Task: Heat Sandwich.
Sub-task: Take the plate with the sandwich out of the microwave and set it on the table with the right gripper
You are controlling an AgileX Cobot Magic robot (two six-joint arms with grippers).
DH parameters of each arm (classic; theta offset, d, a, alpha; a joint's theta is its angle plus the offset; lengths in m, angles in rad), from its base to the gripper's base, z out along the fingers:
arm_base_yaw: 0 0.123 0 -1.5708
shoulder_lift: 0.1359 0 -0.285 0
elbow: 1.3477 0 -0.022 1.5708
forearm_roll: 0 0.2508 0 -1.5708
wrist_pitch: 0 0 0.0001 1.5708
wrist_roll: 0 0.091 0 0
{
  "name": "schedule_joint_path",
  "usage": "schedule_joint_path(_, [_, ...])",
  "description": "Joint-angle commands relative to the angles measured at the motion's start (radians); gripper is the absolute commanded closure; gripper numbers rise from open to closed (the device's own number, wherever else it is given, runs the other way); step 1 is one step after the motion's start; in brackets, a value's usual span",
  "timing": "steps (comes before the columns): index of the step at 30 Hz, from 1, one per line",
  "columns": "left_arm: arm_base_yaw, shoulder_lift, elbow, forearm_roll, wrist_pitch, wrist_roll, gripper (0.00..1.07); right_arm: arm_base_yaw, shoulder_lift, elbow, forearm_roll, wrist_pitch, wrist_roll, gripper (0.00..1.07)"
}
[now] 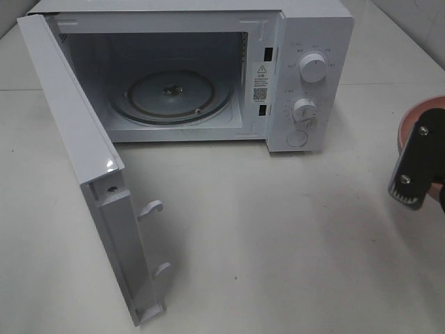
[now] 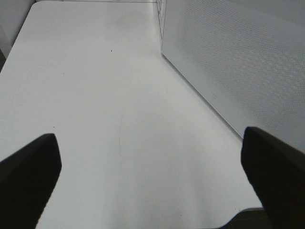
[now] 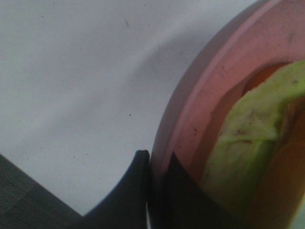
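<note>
One microwave [image 1: 188,73] stood open on the table [image 1: 278,236]; one sandwich [image 3: 252,143] lay on one pink plate [image 3: 200,109], whose rim the right hand [image 3: 155,191] pinched at the table's right edge; the left hand [image 2: 152,176] hovered wide open

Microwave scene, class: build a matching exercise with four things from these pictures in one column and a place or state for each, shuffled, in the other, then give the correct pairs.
Things:
1. microwave door
2. glass turntable
3. pink plate
4. left hand

States:
A. gripped at its rim by the right hand
B. open, with nothing between its fingers
C. swung wide open
D. bare, inside the oven cavity

Pairs: 1-C, 2-D, 3-A, 4-B
</note>
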Motion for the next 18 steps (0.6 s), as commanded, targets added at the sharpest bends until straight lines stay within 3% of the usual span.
schedule_joint_path(1, [0.003,-0.016,0.001,-0.002,-0.003,-0.003,0.09,0.001,0.062,-0.043,-0.061,0.0,0.117,1.07])
schedule_joint_path(18, [0.003,-0.016,0.001,-0.002,-0.003,-0.003,0.09,0.0,0.339,-0.22,-0.063,-0.004,0.332,1.07])
